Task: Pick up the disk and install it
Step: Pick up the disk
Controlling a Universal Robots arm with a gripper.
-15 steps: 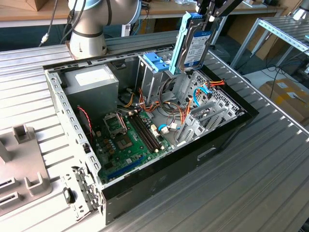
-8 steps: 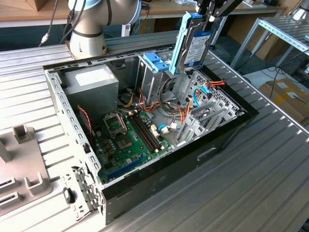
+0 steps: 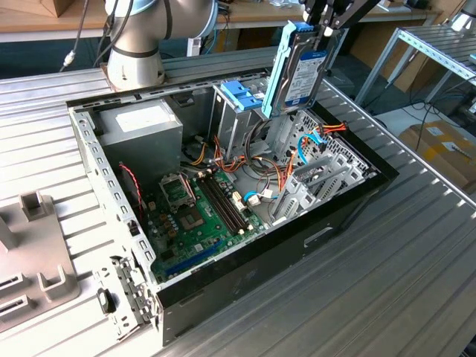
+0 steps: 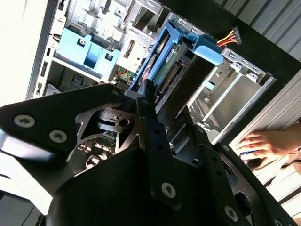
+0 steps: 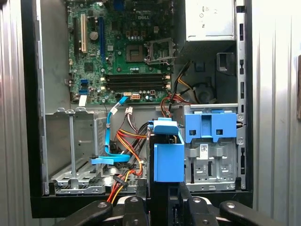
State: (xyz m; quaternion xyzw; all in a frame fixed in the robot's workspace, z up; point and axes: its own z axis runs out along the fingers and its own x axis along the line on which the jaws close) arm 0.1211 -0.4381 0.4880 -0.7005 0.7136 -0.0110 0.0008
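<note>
Claw (image 3: 326,31) holding disk (image 3: 301,74) over open case (image 3: 230,277), ribbed metal table (image 3: 387,260), wooden bench (image 3: 33,21)

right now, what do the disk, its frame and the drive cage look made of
Disk: metal body, by its dull silver-grey sheen, under a paper-looking white and blue label. Frame: probably moulded plastic, uniform matte light blue. Drive cage: likely bare sheet metal, grey and punched, with a blue plastic-looking top.
</note>
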